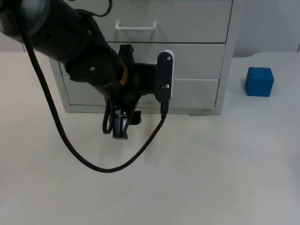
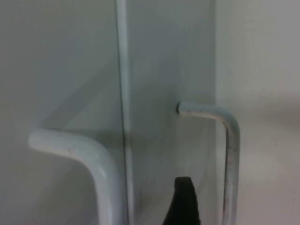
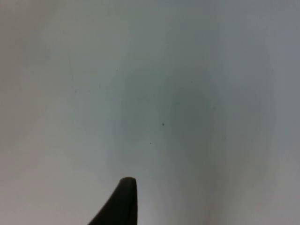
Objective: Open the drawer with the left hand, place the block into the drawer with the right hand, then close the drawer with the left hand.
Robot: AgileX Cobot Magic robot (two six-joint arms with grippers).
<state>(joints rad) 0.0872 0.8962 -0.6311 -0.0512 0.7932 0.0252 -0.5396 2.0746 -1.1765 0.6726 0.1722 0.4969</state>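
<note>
**My left gripper at the drawer front, handle just ahead**

Starting at the left of the table: my left gripper hangs low in front of the white drawer unit, fingertips close to the table and right by the foot of the lowest drawer. From the top view my own arm covers the fingers, so I cannot tell whether they are spread or pressed together.

The relation that matters is between this gripper and the handle. In the left wrist view 2 white bar handles show on the drawer fronts: a nearer one and a farther one, with a seam between 2 drawer fronts between them. My black fingertip lies between the 2 bars, short of both and touching neither. Each bar's long axis runs across the drawer face, so I judge my fingers must straddle a bar crosswise before pulling straight out from the unit.

In the top view, the upper drawer's handle stands clear above my arm, and every drawer looks closed.

Further right, the blue block sits on the table beside the unit, well apart from my left gripper. My right arm waits; its fingertip hovers over bare table.
</note>
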